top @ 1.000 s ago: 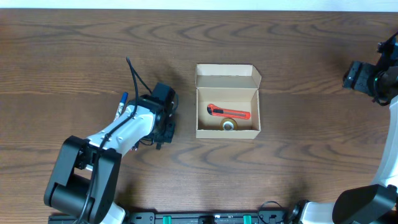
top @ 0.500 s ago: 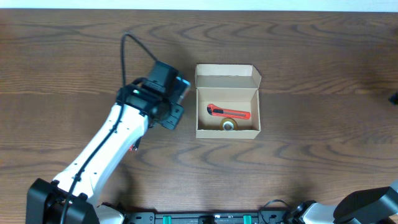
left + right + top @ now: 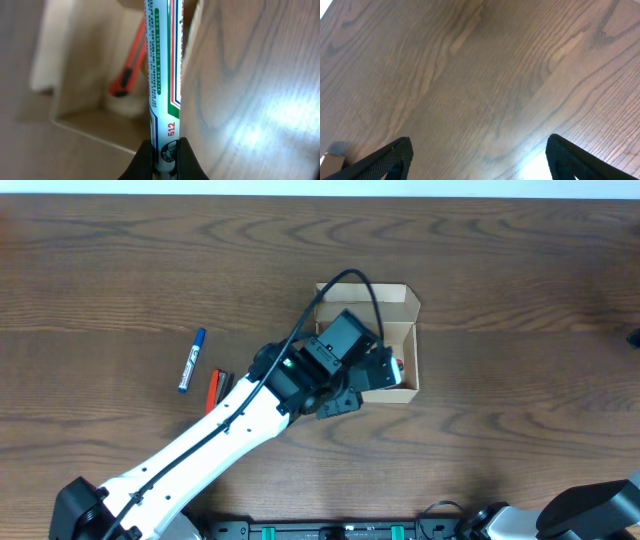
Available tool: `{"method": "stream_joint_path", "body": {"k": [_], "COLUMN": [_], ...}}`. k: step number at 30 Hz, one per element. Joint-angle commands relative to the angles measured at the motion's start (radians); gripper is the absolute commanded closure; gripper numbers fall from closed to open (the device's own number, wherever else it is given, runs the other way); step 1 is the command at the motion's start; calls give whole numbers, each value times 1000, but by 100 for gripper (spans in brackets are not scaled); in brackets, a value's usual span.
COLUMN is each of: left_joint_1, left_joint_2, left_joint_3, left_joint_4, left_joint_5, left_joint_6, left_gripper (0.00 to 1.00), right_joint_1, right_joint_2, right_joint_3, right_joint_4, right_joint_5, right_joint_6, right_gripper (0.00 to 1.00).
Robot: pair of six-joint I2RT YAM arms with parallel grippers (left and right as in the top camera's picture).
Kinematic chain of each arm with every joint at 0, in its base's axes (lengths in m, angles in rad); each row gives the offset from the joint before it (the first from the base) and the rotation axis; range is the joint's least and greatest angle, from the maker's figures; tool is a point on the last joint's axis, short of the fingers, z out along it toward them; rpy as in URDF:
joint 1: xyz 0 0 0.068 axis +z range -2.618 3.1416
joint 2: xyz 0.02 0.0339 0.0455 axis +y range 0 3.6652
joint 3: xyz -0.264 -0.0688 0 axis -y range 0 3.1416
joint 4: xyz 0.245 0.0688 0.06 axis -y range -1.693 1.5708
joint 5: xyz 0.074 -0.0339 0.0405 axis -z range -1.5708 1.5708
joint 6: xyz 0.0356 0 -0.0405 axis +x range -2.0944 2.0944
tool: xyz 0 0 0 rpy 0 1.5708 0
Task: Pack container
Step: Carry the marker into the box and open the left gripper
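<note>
The tan cardboard container point(image 3: 366, 293) stands open at mid-table, its flap lid folded back. My left gripper point(image 3: 378, 372) hovers over its front part, shut on a white marker point(image 3: 163, 75) with green, red and blue print. The marker points into the container point(image 3: 90, 65). Inside lie an orange utility knife point(image 3: 132, 62) and a tape roll point(image 3: 125, 103). A bit of the knife point(image 3: 398, 365) shows in the overhead view. My right gripper point(image 3: 480, 160) is open and empty above bare wood.
A blue marker point(image 3: 191, 361) lies on the table at the left, with a red pen point(image 3: 211, 388) and a black pen point(image 3: 223, 384) beside it. The right arm's lower part shows at the bottom right, and a tip of it at the right edge.
My left arm rose from the pens at the left and swung right with the white marker to above the container. The right arm has drawn partly out of the overhead view.
</note>
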Motion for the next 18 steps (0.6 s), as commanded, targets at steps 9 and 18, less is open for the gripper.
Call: {"method": "stream_joint_path", "body": {"k": [9, 18], "left_joint_1": [43, 92], "left_joint_2": [151, 309], "left_joint_3": [160, 255], "left_joint_4": [34, -53], "left_joint_5": [-20, 10], "left_joint_6": [140, 140], "left_gripper": [94, 94], "right_joint_1": [-1, -1], "right_joint_2": [-21, -21], "right_joint_3": [-6, -6], "right_joint_4": [-7, -3], "right_joint_5": [-16, -19], "right_joint_6": [-17, -23], "right_gripper": [17, 18]}}
